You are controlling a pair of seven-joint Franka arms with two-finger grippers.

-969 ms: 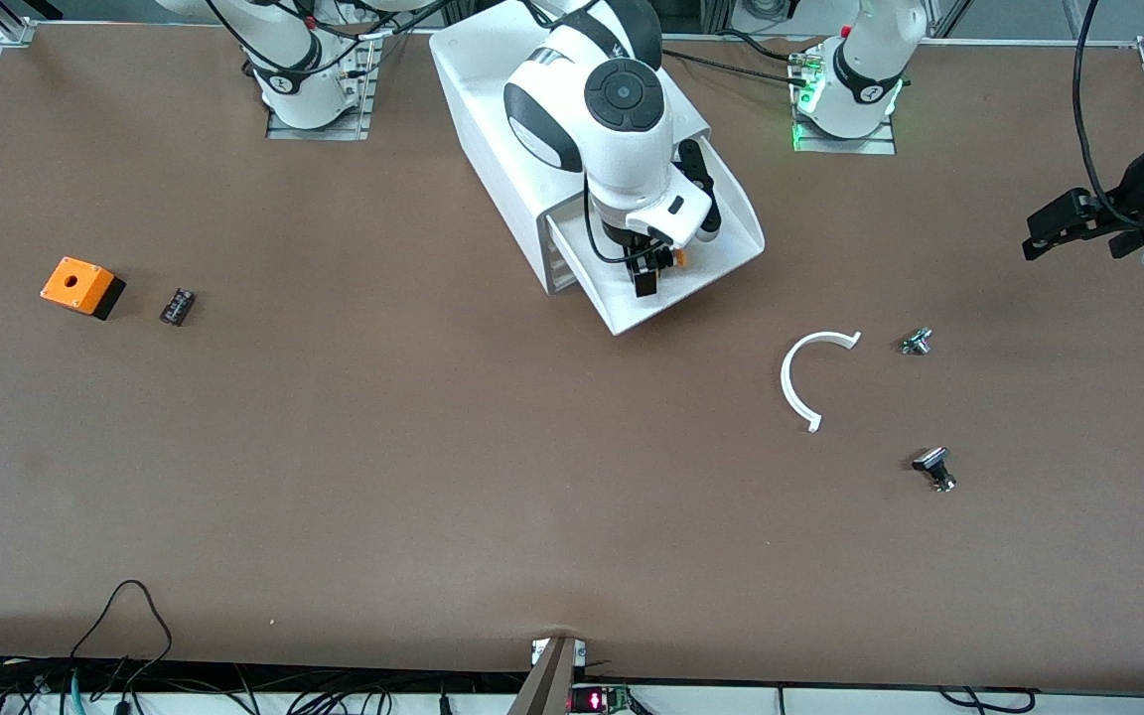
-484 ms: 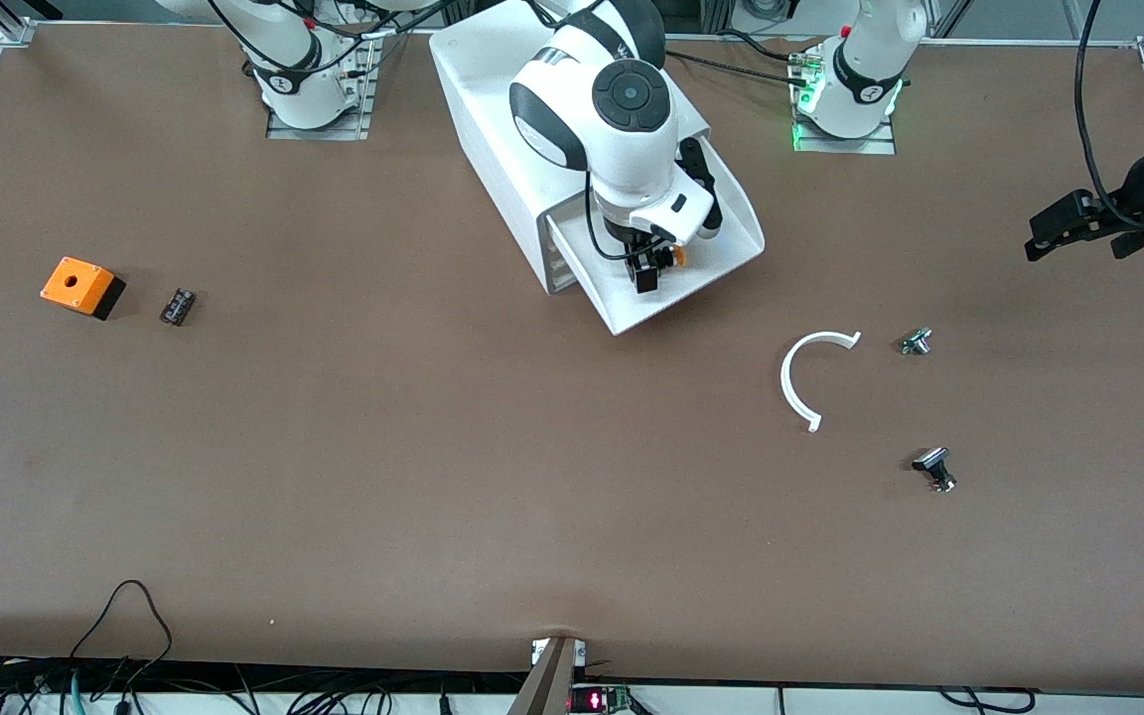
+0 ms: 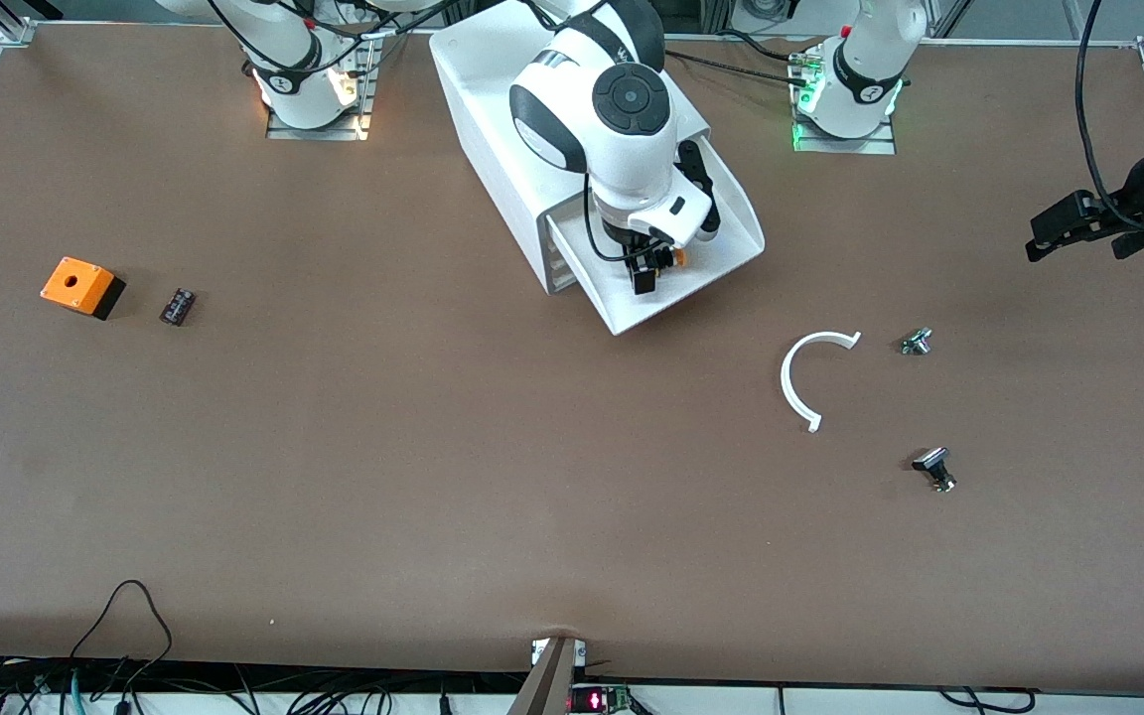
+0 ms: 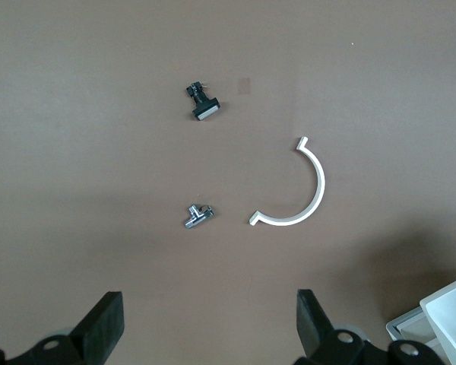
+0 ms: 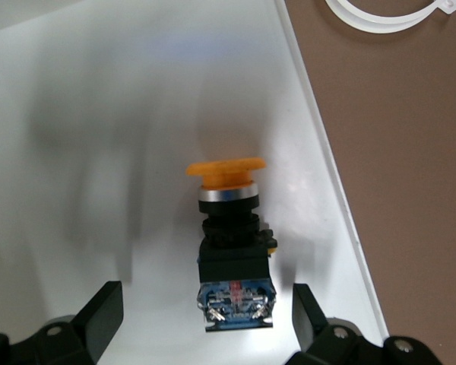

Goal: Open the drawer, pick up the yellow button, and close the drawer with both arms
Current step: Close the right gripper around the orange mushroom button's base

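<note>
The drawer (image 3: 721, 260) is pulled out of the top of the white cabinet (image 3: 478, 99). The button (image 3: 676, 257) lies on its side in the drawer. In the right wrist view its orange cap, black body and blue base (image 5: 229, 236) show clearly. My right gripper (image 3: 649, 270) is down in the drawer, open, with one finger on each side of the button's blue base (image 5: 207, 308), not touching it. My left gripper (image 3: 1037, 238) waits, open and empty, above the table at the left arm's end (image 4: 210, 323).
A white C-shaped ring (image 3: 802, 375) and two small black-and-silver parts (image 3: 917, 342) (image 3: 934, 467) lie on the table nearer the front camera than the drawer. An orange cube with a hole (image 3: 78, 285) and a small dark part (image 3: 177, 306) lie toward the right arm's end.
My right gripper has shifted slightly toward the cabinet inside the drawer, staying open around the button. The left arm has hardly moved.
</note>
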